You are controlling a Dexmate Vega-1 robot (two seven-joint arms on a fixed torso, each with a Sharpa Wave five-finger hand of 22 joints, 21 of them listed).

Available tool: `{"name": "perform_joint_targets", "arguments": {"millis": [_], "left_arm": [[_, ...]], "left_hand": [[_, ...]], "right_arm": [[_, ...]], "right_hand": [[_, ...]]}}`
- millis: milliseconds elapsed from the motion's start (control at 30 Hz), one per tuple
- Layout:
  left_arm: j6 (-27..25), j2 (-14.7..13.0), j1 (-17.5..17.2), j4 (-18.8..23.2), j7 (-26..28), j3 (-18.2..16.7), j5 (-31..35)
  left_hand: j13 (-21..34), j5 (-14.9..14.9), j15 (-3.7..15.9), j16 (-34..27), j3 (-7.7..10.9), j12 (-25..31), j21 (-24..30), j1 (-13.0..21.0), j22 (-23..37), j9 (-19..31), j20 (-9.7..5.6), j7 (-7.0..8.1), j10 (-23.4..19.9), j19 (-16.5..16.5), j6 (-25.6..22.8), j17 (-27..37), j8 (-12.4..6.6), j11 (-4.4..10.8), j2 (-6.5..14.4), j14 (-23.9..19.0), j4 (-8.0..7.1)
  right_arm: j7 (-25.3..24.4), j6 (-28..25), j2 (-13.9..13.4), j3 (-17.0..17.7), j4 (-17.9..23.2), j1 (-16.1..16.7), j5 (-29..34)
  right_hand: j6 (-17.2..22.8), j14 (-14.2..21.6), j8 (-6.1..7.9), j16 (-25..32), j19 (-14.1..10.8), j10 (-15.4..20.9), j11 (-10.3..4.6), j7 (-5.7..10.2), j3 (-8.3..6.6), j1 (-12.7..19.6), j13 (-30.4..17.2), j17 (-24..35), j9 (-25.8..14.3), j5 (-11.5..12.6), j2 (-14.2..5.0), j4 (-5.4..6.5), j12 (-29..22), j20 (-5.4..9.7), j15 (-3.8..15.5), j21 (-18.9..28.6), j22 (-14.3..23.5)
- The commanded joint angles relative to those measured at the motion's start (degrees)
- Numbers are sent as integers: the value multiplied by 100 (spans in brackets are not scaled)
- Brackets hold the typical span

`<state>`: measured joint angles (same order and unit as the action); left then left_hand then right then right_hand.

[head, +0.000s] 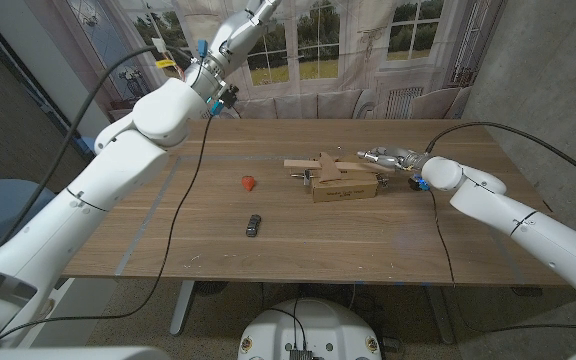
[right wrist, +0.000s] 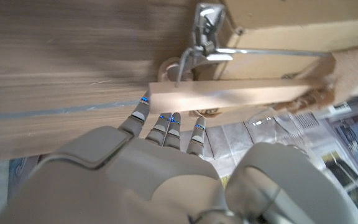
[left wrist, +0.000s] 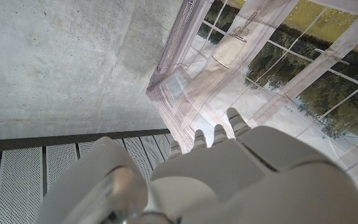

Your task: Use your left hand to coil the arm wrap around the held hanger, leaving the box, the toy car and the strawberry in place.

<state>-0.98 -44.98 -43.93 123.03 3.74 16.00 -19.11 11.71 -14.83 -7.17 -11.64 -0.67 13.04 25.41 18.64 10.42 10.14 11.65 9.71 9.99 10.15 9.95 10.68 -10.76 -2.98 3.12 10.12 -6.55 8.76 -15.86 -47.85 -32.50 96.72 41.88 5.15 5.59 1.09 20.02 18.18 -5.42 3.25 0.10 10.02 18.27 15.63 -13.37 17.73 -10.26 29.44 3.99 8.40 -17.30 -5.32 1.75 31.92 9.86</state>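
Note:
A wooden hanger (head: 318,165) with metal clips lies across the top of a small cardboard box (head: 345,188) at the table's middle. My right hand (head: 390,157) is open at the hanger's right end. In the right wrist view its fingers (right wrist: 166,121) reach almost to the hanger's wooden bar (right wrist: 229,93), beside a metal clip (right wrist: 204,31). My left arm (head: 168,110) is raised high over the far left of the table. My left hand (left wrist: 229,168) is seen from the back, fingers pointing at a window backdrop; its palm side is hidden. A red strawberry (head: 248,183) and a dark toy car (head: 254,225) lie left of the box.
The wooden table (head: 468,250) has bare room at its left and front. A black cable (head: 183,200) hangs from my left arm across the table's left part. Another cable (head: 438,230) drops from my right wrist. A printed window backdrop (head: 368,50) stands behind.

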Motion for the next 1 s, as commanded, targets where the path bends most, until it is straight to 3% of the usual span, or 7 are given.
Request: {"name": "perform_joint_targets", "arguments": {"millis": [33,300,867,1000], "left_arm": [[70,-2,-94,-44,-47,-5,-156],[119,-55,-297,-31,-63,-91,-317],[103,-199,-810,113,-109,-237,-762],[97,-219,-917,163,-84,-213,-784]], "left_hand": [[13,-39,40,7,-35,-10,-7,-8,14,-1,27,50,995,1711,929,-4,6,-6,19,1050,1],[5,-47,34,5,-41,-1,-5,-8,15,-1,26,63,962,1665,898,-4,-5,-11,28,1026,4],[-10,-65,53,-5,-61,17,12,-11,17,-2,20,75,885,1511,802,-4,-29,-17,43,948,12],[-13,-68,52,0,-66,10,7,-12,16,-2,27,74,896,1501,798,-4,-27,-27,44,951,13]], "right_arm": [[-830,1445,319,744,-535,542,-1362],[-1289,2483,702,859,-961,630,-1738],[-2105,3876,1058,1494,-1077,1036,-2211],[-2146,4202,1189,1687,-1170,1145,-2495]], "right_hand": [[38,-5,-27,-26,-10,43,5,-84,-44,25,27,-46,-10,-26,-111,6,37,45,40,-47,3],[179,38,-73,-93,-165,114,0,-163,-121,126,108,-182,-13,-62,-319,-29,88,261,56,-83,1],[449,197,-112,-159,-336,380,73,-245,-178,293,187,-384,-13,-139,-479,-102,91,366,42,-153,-5],[494,196,-124,-186,-345,401,32,-254,-187,327,198,-422,-13,-156,-505,-116,104,387,70,-178,-6]]}}
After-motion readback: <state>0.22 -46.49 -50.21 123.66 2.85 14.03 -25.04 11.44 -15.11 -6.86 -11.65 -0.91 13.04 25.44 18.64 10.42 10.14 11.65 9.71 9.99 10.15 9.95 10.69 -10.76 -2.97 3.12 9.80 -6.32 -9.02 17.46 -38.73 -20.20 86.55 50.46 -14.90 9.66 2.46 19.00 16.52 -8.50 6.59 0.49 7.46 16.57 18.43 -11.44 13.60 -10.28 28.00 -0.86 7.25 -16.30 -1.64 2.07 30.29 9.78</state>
